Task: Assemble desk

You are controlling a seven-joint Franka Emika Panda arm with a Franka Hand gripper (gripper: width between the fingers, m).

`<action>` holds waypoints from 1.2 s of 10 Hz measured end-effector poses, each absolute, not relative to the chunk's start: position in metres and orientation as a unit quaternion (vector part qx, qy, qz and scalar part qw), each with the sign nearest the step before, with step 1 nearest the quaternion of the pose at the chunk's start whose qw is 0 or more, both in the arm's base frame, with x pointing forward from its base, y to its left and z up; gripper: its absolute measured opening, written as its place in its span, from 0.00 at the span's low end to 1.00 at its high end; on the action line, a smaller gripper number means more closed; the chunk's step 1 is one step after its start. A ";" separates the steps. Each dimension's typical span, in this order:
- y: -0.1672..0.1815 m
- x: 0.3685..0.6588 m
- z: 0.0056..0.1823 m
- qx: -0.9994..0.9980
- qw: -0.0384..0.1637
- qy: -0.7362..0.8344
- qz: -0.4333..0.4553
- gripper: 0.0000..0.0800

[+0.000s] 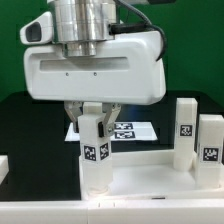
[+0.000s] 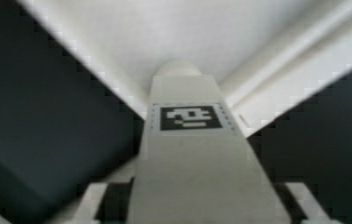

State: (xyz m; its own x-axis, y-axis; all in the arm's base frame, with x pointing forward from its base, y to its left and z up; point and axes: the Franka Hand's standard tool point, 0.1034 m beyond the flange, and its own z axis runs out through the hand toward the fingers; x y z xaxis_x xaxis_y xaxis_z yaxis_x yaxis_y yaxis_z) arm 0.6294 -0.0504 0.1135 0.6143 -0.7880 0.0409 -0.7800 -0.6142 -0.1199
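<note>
Gripping leg [image 1: 94, 155] w/ hand [image 1: 93, 124], tabletop [image 1: 150, 172] edge

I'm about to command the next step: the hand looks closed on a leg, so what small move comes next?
Probably turn it a little. The hand grips the upright leg by its top, and the leg's foot sits at the tabletop's rim, so turn it in place before letting go.
</note>
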 end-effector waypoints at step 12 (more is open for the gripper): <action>-0.059 0.629 0.111 -0.958 0.042 0.275 -0.075 0.81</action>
State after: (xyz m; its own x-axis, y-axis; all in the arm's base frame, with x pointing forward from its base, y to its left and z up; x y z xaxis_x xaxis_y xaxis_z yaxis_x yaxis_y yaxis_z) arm 0.6293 -0.0586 0.1111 0.8377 -0.5329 0.1200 -0.5201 -0.8453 -0.1225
